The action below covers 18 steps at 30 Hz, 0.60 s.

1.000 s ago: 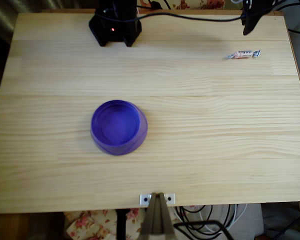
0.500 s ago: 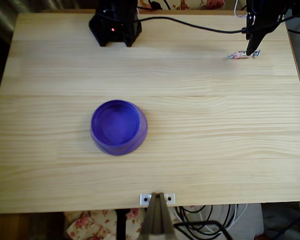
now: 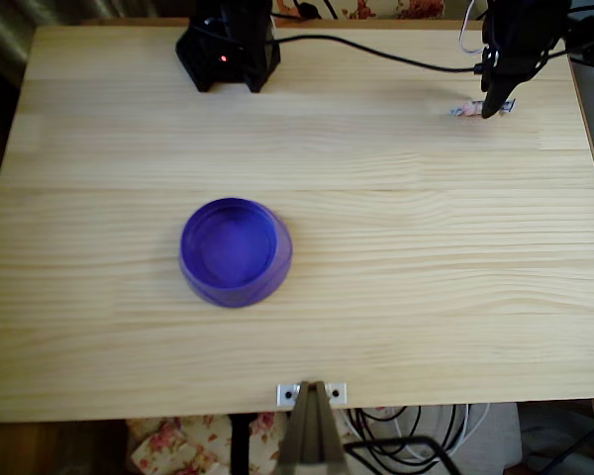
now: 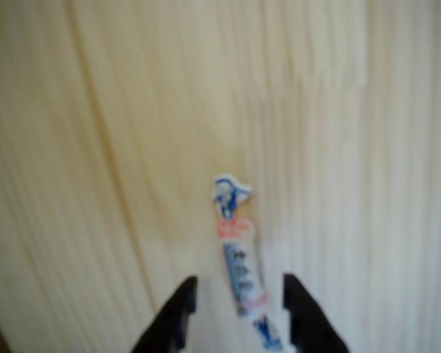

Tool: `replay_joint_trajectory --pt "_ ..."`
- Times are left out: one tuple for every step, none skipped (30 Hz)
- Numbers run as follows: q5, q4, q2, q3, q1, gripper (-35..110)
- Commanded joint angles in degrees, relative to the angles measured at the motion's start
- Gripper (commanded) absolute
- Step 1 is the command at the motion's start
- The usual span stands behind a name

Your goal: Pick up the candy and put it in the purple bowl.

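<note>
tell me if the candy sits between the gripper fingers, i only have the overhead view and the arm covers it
Observer: Yes. In the wrist view the candy lies lengthwise in the gap of the gripper, with a finger on each side.
Operator: are the fingers touching it
Observer: No. There is bare table on both sides of the wrapper, so the gripper is open.
Operator: how much of it is inside
Observer: Its near half is between the fingertips; the far twisted end sticks out beyond them.
</note>
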<state>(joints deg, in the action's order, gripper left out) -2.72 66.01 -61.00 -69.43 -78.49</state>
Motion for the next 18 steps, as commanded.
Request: replay_joint_trajectory --pt "-1.49 -0.79 -2.29 3.60 -1.32 17" --pt "-1.58 -1.14 -2.29 3.08 -1.49 16" --pt "-1.76 -1.49 -2.29 2.55 -1.58 16" --pt "-1.76 -2.02 -2.29 2.02 -1.67 16" --pt "-1.85 -2.46 -2.29 1.58 -1.76 16" --pt "-1.85 -2.81 -2.29 1.32 -1.76 16" --pt "-1.85 -3.25 -2.29 1.05 -1.76 14" --pt "-1.76 -3.52 -2.29 0.97 -1.85 13" --pt "-1.76 -3.78 -2.20 0.70 -1.85 12" --pt "-2.02 -4.13 -2.20 0.44 -1.85 11" --pt "-2.29 -4.48 -2.20 0.00 -1.85 11" --pt "-2.55 -4.83 -2.20 -0.35 -1.85 11" --pt "-2.64 -5.10 -2.20 -0.70 -1.76 11" --pt "-2.72 -5.27 -2.20 -0.97 -1.76 11" --pt "-2.90 -5.36 -2.20 -1.14 -1.58 11" --pt "-2.99 -5.36 -2.20 -1.23 -1.49 11" --pt "-3.25 -5.45 -2.11 -1.41 -1.41 11" --pt "-3.52 -5.71 -2.02 -1.67 -1.23 11"
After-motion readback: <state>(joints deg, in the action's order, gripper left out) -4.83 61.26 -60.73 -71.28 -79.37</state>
